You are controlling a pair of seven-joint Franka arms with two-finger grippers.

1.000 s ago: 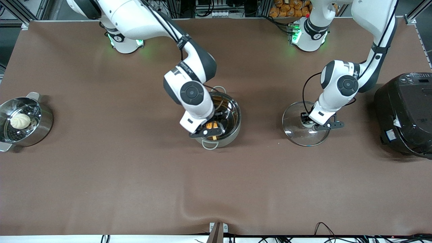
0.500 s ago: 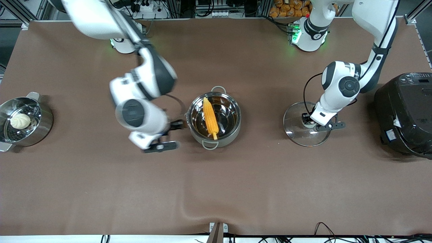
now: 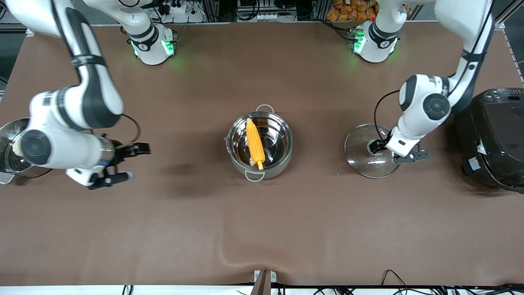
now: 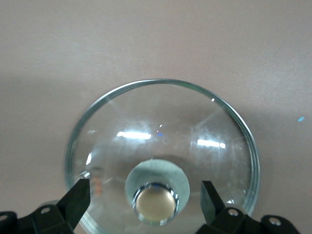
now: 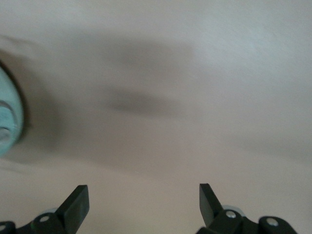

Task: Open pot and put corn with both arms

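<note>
Table: brown cloth (image 3: 262,229) is spread flat over it, with one soft wrinkle at the edge nearest the front camera.
Pot: a round shiny steel pot (image 3: 282,157) is seen in the middle of the table, open, with two small loop handles.
Corn: one yellow-orange cob (image 3: 255,142) is laid inside the pot, its stub stem pointed toward the front camera.
Corn feel: it is judged to be firm, bumpy and light; the thick middle is thought the best place to hold it.
Lid: a round glass lid (image 3: 360,162) is laid flat on the cloth, well apart from the pot, toward the left arm's end; its knob (image 4: 156,204) is seen in the middle.
Lid feel: it is judged smooth, slippery and easy to break; only the knob is thought safe to hold.
Left gripper: the left gripper (image 3: 399,151) is held over the lid, fingers spread wide on both sides of the knob, nothing held.
Right gripper: the right gripper (image 3: 125,164) is held over bare cloth, fingers wide apart, nothing held.
Other things: a steamer pot (image 3: 7,162) and a black rice cooker (image 3: 493,139) are left at the table's two ends.
</note>
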